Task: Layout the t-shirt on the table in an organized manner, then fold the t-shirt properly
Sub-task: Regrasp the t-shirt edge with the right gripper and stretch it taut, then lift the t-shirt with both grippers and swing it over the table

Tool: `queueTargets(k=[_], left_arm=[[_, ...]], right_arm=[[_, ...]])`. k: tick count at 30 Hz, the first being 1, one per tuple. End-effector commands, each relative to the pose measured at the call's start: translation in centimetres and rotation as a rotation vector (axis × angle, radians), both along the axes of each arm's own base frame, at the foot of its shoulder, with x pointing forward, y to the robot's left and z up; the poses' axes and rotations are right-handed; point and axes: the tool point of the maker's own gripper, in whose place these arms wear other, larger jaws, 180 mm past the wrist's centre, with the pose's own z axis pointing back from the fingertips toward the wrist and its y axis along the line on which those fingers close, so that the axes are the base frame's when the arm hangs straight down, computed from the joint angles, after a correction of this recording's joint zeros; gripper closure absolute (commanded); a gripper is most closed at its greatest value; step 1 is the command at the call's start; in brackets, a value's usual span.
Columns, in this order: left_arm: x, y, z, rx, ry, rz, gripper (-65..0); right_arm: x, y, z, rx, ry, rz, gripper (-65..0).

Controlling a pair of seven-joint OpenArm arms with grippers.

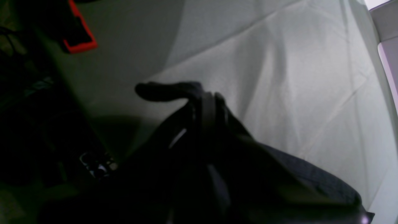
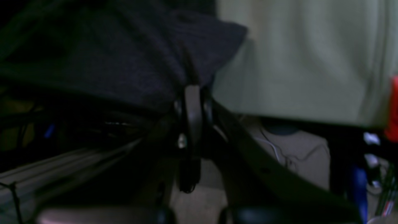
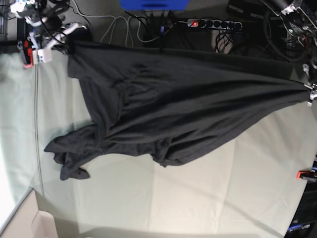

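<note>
The charcoal t-shirt (image 3: 173, 114) hangs stretched across the far side of the table (image 3: 198, 198), and its lower part lies crumpled on the cloth. No print shows. My right gripper (image 3: 67, 44) is at the far left corner, shut on one corner of the shirt. In the right wrist view its jaws (image 2: 192, 93) pinch dark fabric (image 2: 140, 62). My left gripper (image 3: 309, 91) is at the right edge, shut on the other end. In the left wrist view it (image 1: 205, 105) clamps a fold of the shirt (image 1: 311, 177) above the pale cloth (image 1: 311, 93).
Red clamps sit at the table's left edge (image 3: 28, 53) and right edge (image 3: 304, 174); one shows in the left wrist view (image 1: 79, 37). A power strip (image 3: 213, 23) and cables lie on the floor beyond the far edge. A pale box (image 3: 20, 223) is at the near left corner.
</note>
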Motion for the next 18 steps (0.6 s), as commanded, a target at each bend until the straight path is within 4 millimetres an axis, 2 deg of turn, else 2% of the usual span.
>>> queueTargets(k=[1, 4, 8, 12, 16, 18], left_arm=[[0.5, 0.9, 1.6, 0.042, -0.036, 0.005, -0.2], [0.4, 0.9, 1.6, 0.044, -0.034, 0.005, -0.2], [0.3, 1.0, 2.1, 0.057, -0.04, 0.004, -0.2], [0.0, 1.1, 2.9, 0.084, -0.042, -0.003, -0.1], [0.4, 0.8, 4.3, 0.109, -0.07, -0.012, -0.1], [1.0, 0.3, 4.7, 0.114, -0.081, -0.029, -0.1]], right_arm=[[0.1, -0.9, 0.9, -0.016, -0.032, -0.011, 0.0], [-1.2, -2.8, 1.0, -0.051, -0.012, -0.062, 0.0], [-2.2, -4.5, 1.2, -0.082, 0.0, -0.103, 0.0], [-2.8, -5.2, 1.4, -0.093, 0.002, -0.144, 0.0], [-1.7, -5.4, 2.6, -0.114, -0.038, -0.141, 0.0], [0.2, -5.4, 4.0, -0.133, -0.097, -0.127, 0.0]])
